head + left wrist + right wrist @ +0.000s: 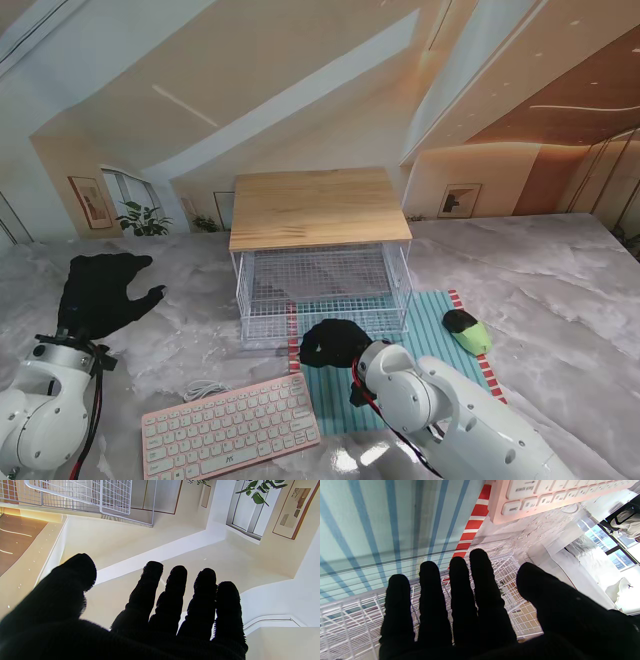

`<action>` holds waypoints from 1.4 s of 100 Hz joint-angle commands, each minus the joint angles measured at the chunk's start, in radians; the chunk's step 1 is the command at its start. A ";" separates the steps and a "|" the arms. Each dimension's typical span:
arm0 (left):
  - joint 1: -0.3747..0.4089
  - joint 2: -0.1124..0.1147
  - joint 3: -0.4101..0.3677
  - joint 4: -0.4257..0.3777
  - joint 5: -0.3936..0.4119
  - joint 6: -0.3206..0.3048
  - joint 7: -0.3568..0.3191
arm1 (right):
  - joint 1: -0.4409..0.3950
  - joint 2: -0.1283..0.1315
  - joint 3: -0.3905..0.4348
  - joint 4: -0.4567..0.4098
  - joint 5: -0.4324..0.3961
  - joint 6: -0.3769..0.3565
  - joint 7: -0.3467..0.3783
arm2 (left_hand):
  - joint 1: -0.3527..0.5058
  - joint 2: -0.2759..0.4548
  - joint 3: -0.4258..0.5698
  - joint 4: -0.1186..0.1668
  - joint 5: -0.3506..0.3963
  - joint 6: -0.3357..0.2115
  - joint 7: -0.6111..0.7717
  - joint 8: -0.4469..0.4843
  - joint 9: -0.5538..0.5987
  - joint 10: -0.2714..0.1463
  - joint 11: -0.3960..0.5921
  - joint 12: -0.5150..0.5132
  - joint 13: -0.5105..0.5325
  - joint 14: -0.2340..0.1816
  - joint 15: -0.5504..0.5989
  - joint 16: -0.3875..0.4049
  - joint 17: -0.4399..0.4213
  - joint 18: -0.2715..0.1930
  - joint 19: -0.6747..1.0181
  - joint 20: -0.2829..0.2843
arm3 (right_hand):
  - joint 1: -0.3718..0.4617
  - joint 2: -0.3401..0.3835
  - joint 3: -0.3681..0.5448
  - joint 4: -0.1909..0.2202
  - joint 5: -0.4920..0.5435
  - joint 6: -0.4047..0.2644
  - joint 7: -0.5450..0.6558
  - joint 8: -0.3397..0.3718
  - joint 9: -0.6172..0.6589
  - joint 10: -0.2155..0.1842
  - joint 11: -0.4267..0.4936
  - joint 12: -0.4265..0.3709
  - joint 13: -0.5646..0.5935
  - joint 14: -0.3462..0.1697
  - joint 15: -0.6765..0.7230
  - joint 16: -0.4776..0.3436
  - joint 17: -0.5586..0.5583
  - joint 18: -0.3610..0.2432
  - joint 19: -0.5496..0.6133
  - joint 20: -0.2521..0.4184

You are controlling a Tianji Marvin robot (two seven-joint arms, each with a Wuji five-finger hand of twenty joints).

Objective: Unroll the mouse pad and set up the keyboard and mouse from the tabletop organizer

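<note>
A teal striped mouse pad (435, 325) with red-and-white ends lies flat in front of the wire organizer (320, 290), which has a wooden top. A pink keyboard (230, 428) sits nearest to me, its right end overlapping the pad's left edge. Farther right on the pad rests a green-and-black mouse (467, 331). My right hand (335, 343), in a black glove, hovers open over the pad's left part, just in front of the organizer, holding nothing. My left hand (105, 292) is open too, raised at the far left, well apart from everything. In the right wrist view the keyboard (557, 497) and pad (395, 522) show beyond my fingers (460, 597).
The table top (560, 290) is grey marble. A white cable (203, 390) lies coiled just behind the keyboard's left half. The organizer's wire drawer (320, 315) stands just behind my right hand.
</note>
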 commanded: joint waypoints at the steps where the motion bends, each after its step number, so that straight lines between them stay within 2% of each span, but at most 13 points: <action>1: 0.005 -0.003 0.002 -0.009 0.001 -0.001 -0.015 | 0.017 -0.011 -0.007 0.013 -0.005 0.007 0.004 | -0.001 0.029 -0.002 -0.016 0.007 0.011 -0.016 -0.009 -0.019 -0.015 -0.010 -0.014 -0.041 -0.016 -0.006 -0.002 -0.018 -0.018 -0.009 -0.010 | -0.007 0.022 0.018 0.012 -0.026 0.007 -0.004 0.009 -0.038 -0.019 0.015 0.011 -0.054 -0.020 -0.009 0.006 -0.038 -0.074 -0.020 -0.016; 42: 0.000 -0.002 0.008 -0.006 0.000 0.004 -0.022 | 0.084 -0.039 -0.039 0.094 0.007 0.041 -0.053 | -0.002 0.028 -0.002 -0.017 0.008 0.010 -0.016 -0.009 -0.020 -0.016 -0.010 -0.014 -0.040 -0.015 -0.006 -0.002 -0.018 -0.018 -0.009 -0.010 | -0.011 0.020 0.029 0.011 -0.028 0.006 -0.009 0.018 -0.053 -0.024 0.025 0.015 -0.065 -0.026 -0.006 0.010 -0.047 -0.084 -0.024 -0.017; 140: -0.017 0.000 0.020 0.003 0.003 0.011 -0.033 | 0.208 -0.107 -0.121 0.210 0.064 0.165 -0.135 | -0.001 0.028 -0.003 -0.017 0.007 0.011 -0.017 -0.009 -0.020 -0.013 -0.010 -0.014 -0.041 -0.013 -0.006 -0.002 -0.018 -0.018 -0.009 -0.010 | -0.013 0.015 0.050 0.009 -0.060 0.009 -0.020 0.030 -0.130 -0.037 0.052 0.029 -0.126 -0.047 0.005 0.020 -0.073 -0.111 -0.030 -0.016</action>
